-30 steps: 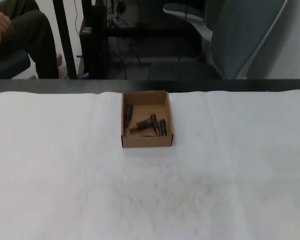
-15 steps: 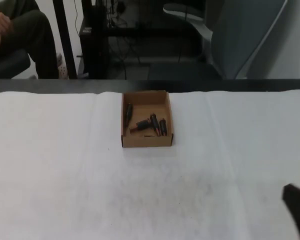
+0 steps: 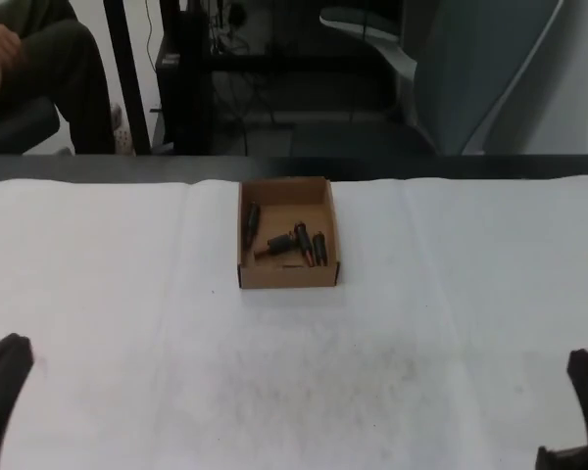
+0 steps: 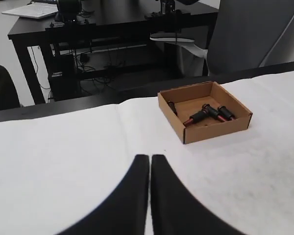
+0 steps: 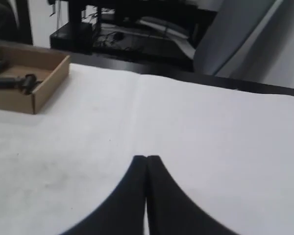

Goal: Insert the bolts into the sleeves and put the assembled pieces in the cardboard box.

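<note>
The cardboard box [image 3: 287, 271] stands in the middle of the bench toward the far edge, and several dark assembled bolt-and-sleeve pieces [image 3: 296, 242] lie inside it. The box [image 4: 216, 128] and its pieces [image 4: 208, 113] also show in the left wrist view, the box [image 5: 44, 93] in the right wrist view. My left gripper [image 4: 150, 157] is shut and holds nothing, low over the white cloth well short of the box. My right gripper [image 5: 146, 158] is shut and holds nothing too, over the cloth to the box's right. In the high view the left arm [image 3: 2, 384] and right arm [image 3: 585, 411] sit at the near corners.
A white cloth [image 3: 294, 372] covers the bench. Beyond the far edge are a grey chair [image 3: 470, 69], a black desk and a seated person [image 3: 29, 59] at the far left.
Both arms have come into the high view: the right one at the near right corner half a second ago, the left one at the near left corner now. The box has not moved.
</note>
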You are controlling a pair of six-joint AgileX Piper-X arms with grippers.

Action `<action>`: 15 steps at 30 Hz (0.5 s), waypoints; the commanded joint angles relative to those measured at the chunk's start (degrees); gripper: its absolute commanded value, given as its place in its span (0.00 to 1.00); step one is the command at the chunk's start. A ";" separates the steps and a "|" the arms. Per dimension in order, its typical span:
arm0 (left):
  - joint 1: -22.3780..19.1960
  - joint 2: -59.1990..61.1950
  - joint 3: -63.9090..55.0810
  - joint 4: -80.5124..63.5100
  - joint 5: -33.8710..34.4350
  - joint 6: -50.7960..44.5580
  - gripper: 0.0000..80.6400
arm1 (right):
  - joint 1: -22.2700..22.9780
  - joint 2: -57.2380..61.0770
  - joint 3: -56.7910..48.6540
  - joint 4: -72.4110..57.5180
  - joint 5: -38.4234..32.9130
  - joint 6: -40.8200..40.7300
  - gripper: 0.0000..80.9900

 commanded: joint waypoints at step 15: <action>-0.08 0.47 16.55 -18.24 -6.86 -6.43 0.02 | -15.27 1.07 2.00 -3.14 -10.29 1.76 0.01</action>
